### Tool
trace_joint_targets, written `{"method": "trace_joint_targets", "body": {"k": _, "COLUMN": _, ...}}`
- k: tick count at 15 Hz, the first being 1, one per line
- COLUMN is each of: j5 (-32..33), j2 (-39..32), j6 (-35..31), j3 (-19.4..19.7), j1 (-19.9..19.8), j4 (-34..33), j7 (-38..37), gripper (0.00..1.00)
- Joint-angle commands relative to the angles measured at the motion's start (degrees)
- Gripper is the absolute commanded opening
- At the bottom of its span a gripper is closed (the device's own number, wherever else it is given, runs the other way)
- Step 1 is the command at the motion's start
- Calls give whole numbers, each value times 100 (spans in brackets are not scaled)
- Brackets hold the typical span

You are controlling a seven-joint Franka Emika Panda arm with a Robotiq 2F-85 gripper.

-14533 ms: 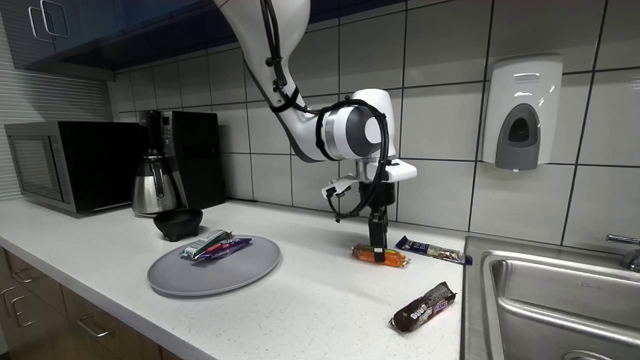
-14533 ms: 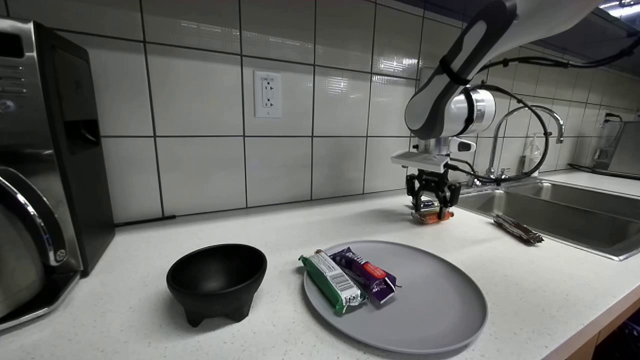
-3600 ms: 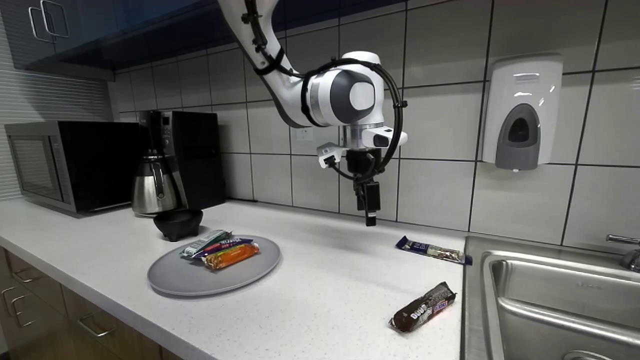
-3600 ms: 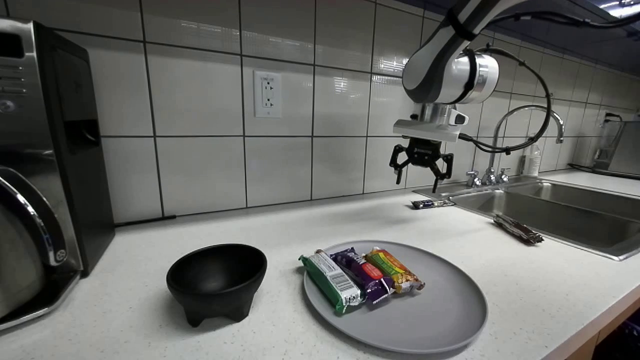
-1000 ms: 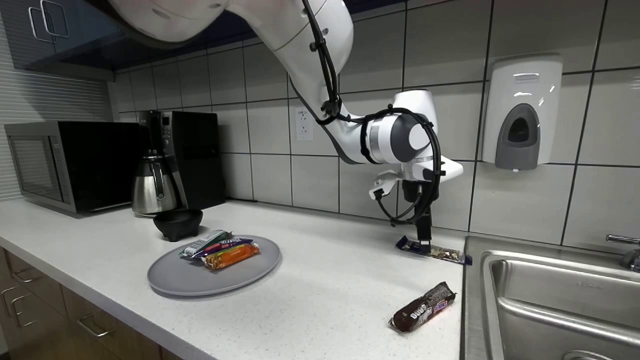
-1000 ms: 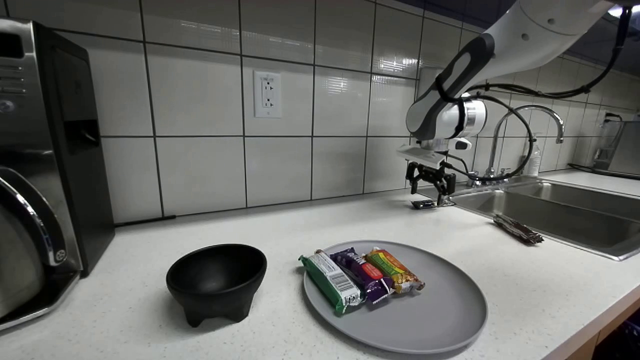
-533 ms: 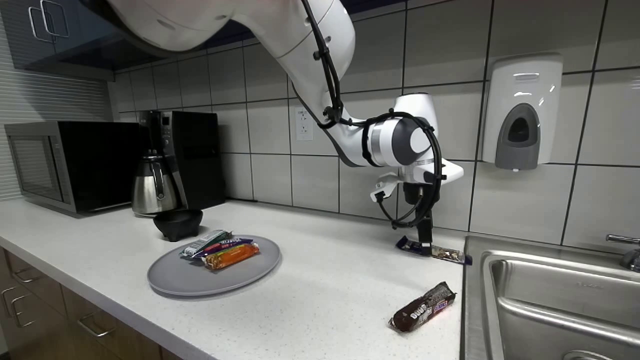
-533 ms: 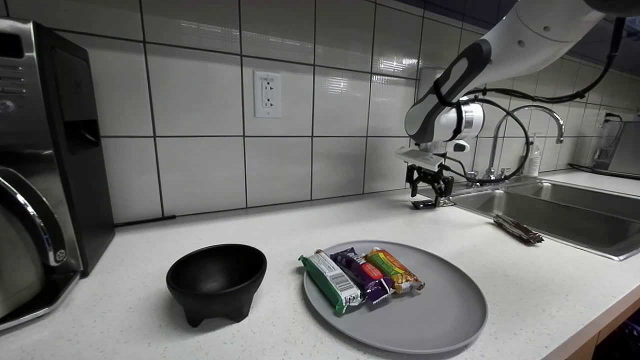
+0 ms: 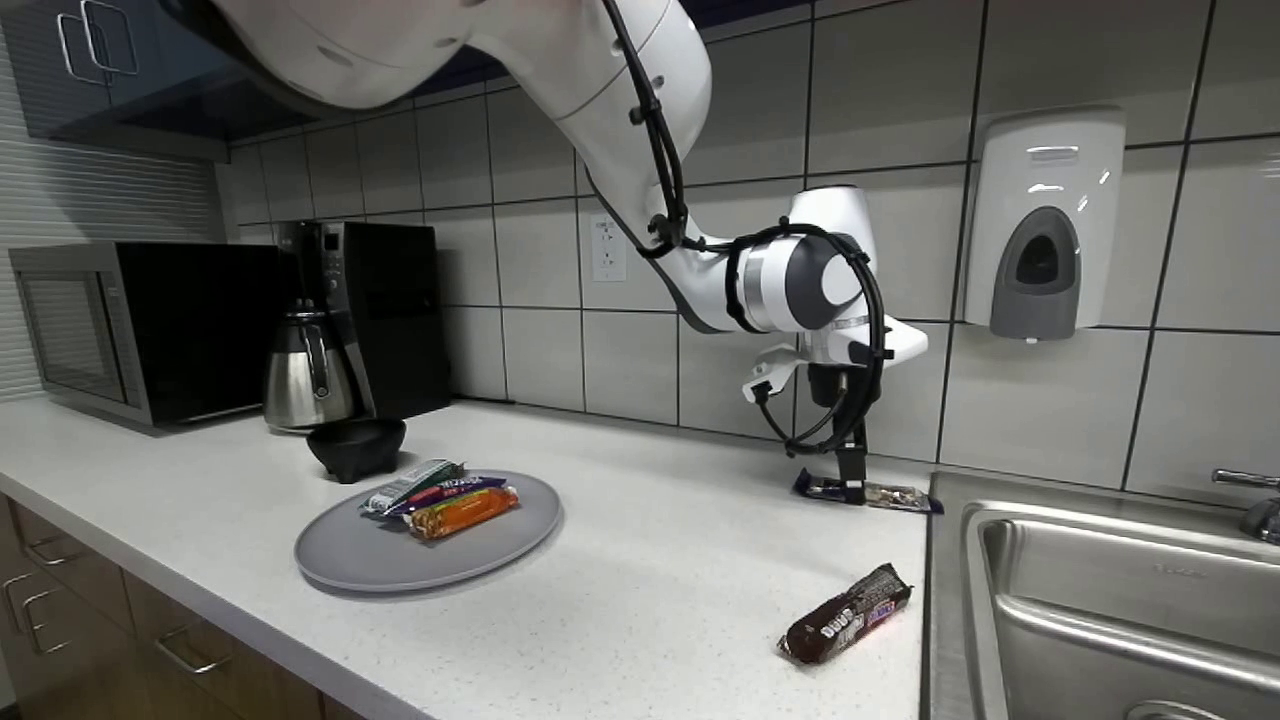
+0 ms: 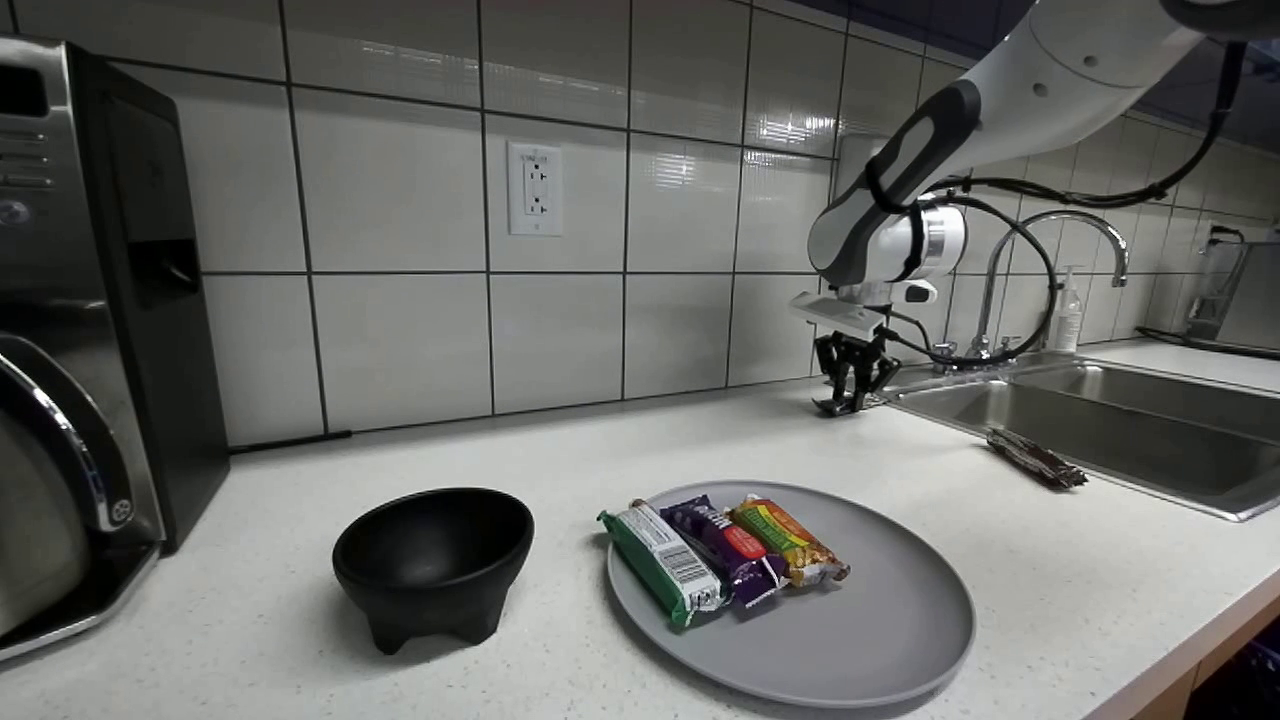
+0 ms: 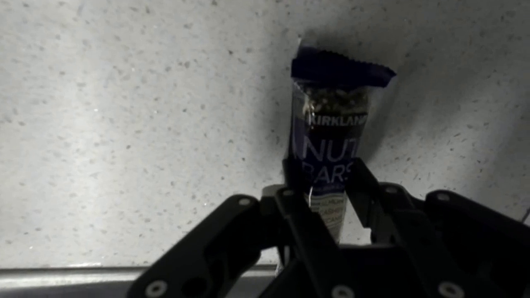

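By the tiled wall (image 9: 920,240), close to where the counter (image 9: 640,600) meets the sink (image 9: 980,590), I can see the nut bar (image 9: 897,497) directly under the white arm (image 9: 640,130), with the jaws straddling it. Its long axis runs along the wall, one end reaching the sink's steel edge, the lettered half (image 11: 329,145) pointing the other way. The jaws stand across that length, one on the wall side and one on the room side, so they span the narrow width of the bar, at a spot on that lettered half. From the wrist view they look drawn in to about the width of the wrapper, touching both long flanks beside the word BARS; my judgement is that they have hold of it. The bar looks level, but whether it rests on the counter or sits just above it I can't make out from where I stand.

Toward the front of the counter, well apart from the jaws, a brown-wrapped bar (image 9: 848,615) lies slantwise near the sink. Farther off, in both exterior views, the gray plate (image 10: 880,640) carries a green-and-white bar (image 10: 665,560), a purple bar (image 10: 730,548) and an orange bar (image 10: 785,540), laid side by side, and a black bowl (image 10: 430,600) stands near the plate, on the side away from the arm.
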State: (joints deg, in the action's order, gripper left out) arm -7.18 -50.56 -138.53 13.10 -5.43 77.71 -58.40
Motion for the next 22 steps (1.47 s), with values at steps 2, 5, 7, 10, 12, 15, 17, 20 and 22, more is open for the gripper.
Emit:
{"method": "trace_joint_targets", "body": {"k": 2, "j5": -40, "j2": -137, "j6": 220, "j3": -13, "j1": -52, "j4": -294, "j7": -113, "gripper": 8}}
{"method": "trace_joint_targets", "body": {"k": 5, "j5": -25, "j2": -92, "j6": 210, "j3": -6, "j1": -39, "j4": -295, "j7": -101, "gripper": 8}}
{"method": "trace_joint_targets", "body": {"k": 7, "j5": -22, "j2": -51, "j6": 198, "j3": -7, "j1": -30, "j4": -286, "j7": -93, "gripper": 8}}
{"method": "trace_joint_targets", "body": {"k": 10, "j5": -7, "j2": 18, "j6": 173, "j3": -14, "j1": 0, "j4": -233, "j7": -74, "gripper": 8}}
{"method": "trace_joint_targets", "body": {"k": 12, "j5": 0, "j2": 82, "j6": 154, "j3": -26, "j1": 26, "j4": -159, "j7": -45, "gripper": 8}}
{"method": "trace_joint_targets", "body": {"k": 15, "j5": 53, "j2": 203, "j6": 158, "j3": -21, "j1": 117, "j4": -30, "j7": -7, "gripper": 8}}
{"method": "trace_joint_targets", "body": {"k": 17, "j5": 105, "j2": 302, "j6": 172, "j3": -7, "j1": 206, "j4": 62, "j7": 4, "gripper": 8}}
{"method": "trace_joint_targets", "body": {"k": 20, "j5": 172, "j2": 481, "j6": 186, "j3": -2, "j1": 332, "j4": 206, "j7": 26, "gripper": 8}}
{"method": "trace_joint_targets", "body": {"k": 22, "j5": 191, "j2": 642, "j6": 184, "j3": -13, "j1": 401, "j4": 362, "j7": 59, "gripper": 8}}
